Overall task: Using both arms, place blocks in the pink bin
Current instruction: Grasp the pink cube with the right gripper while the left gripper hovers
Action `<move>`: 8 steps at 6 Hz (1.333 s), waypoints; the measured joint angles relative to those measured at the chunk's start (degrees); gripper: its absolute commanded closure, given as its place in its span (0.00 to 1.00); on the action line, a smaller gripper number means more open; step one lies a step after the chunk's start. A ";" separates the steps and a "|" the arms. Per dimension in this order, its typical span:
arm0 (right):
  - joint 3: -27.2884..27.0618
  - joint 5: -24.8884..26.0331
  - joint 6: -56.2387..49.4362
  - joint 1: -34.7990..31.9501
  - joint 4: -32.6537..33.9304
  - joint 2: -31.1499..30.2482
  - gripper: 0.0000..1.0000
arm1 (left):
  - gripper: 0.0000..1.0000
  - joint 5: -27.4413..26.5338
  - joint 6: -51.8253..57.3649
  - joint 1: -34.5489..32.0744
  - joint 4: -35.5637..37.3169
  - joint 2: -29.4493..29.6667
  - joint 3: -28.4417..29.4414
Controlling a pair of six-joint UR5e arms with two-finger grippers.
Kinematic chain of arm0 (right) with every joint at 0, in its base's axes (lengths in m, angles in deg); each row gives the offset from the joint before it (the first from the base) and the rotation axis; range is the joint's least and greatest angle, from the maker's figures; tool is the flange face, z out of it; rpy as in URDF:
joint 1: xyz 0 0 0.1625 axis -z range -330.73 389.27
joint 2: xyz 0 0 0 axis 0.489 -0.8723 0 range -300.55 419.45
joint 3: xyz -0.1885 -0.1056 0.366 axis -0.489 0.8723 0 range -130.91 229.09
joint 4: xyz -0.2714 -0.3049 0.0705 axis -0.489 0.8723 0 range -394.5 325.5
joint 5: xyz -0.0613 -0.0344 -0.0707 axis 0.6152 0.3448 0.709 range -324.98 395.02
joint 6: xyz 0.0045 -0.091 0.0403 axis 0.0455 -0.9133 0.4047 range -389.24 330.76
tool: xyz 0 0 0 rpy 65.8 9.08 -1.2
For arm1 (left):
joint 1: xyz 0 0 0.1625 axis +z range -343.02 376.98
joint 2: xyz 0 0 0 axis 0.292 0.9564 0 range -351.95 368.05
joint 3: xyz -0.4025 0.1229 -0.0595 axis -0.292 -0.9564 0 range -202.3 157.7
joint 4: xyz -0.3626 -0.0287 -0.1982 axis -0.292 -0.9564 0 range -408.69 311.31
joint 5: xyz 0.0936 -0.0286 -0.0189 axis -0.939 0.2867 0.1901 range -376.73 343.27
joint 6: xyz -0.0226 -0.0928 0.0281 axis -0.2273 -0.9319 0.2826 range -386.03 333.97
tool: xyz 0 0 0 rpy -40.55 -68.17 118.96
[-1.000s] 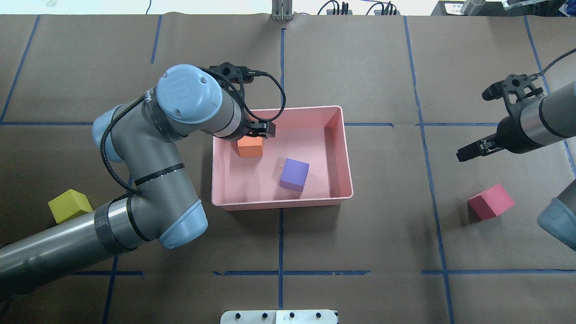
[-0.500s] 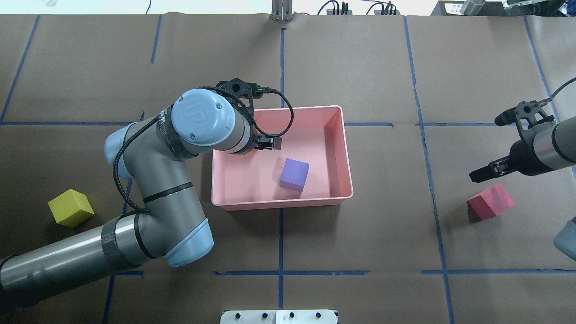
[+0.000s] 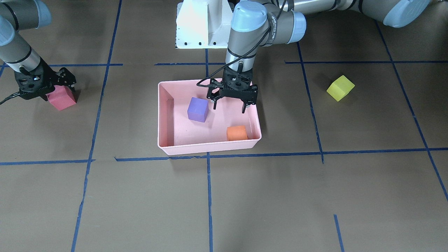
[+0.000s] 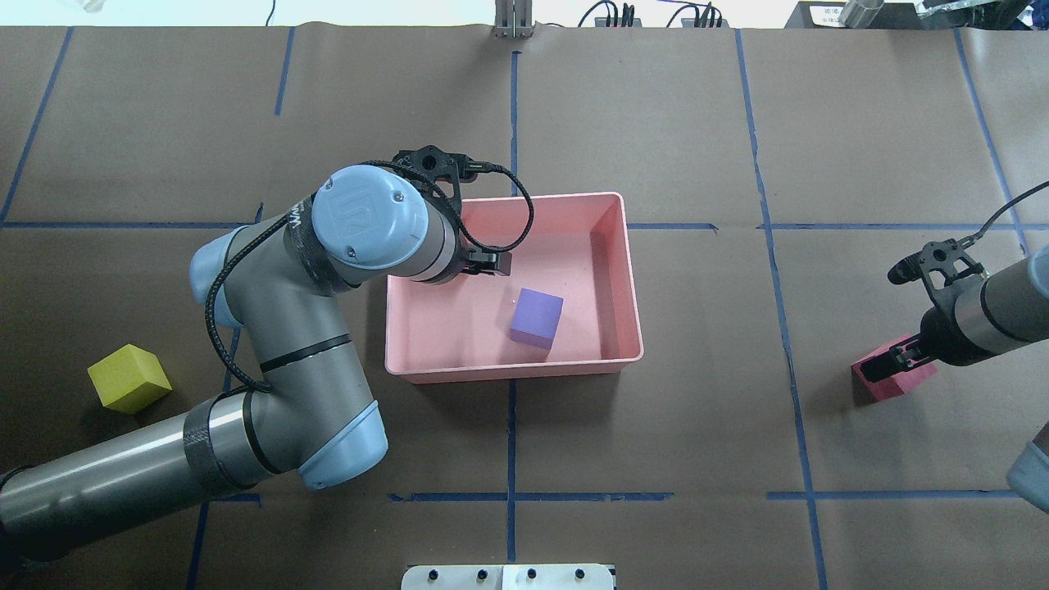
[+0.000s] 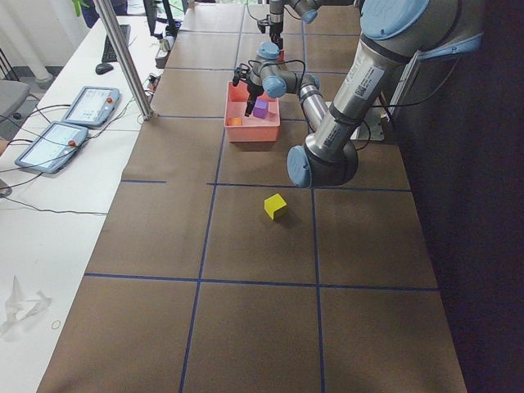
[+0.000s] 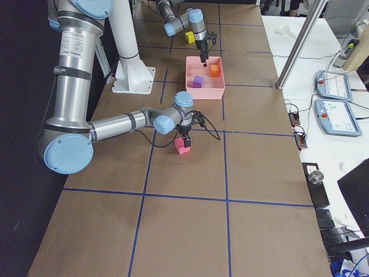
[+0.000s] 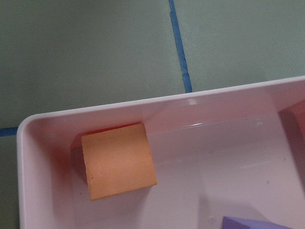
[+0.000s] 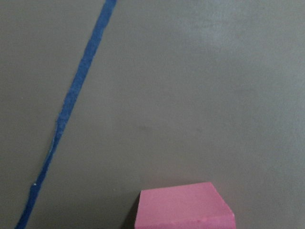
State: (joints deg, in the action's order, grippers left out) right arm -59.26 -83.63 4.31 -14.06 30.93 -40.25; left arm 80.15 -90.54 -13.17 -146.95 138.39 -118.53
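Lowered since a second ago, the right gripper [image 3: 59,92] is set with fingers wide astride the red-pink block [image 3: 63,100]. Beneath the left gripper [image 3: 229,107], wide and empty, the purple block [image 3: 197,109] and the orange block [image 3: 237,133] are held in the pink bin [image 3: 210,147]. The latter is hidden by the arm [image 4: 361,221] in the overhead view but shown from the front.

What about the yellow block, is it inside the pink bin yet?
No, the yellow block sits out on the brown table, away from the pink bin, which holds the purple block and orange block.
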 measured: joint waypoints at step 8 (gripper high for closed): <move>-4.45 -1.03 15.34 1.32 23.52 23.31 0.76 | 0.00 15.26 26.83 -12.92 -0.03 -14.82 -8.85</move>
State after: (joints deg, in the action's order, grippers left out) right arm -63.71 -84.66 19.65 -12.74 54.46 -16.94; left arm 95.41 -63.71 -26.10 -146.98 123.57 -127.38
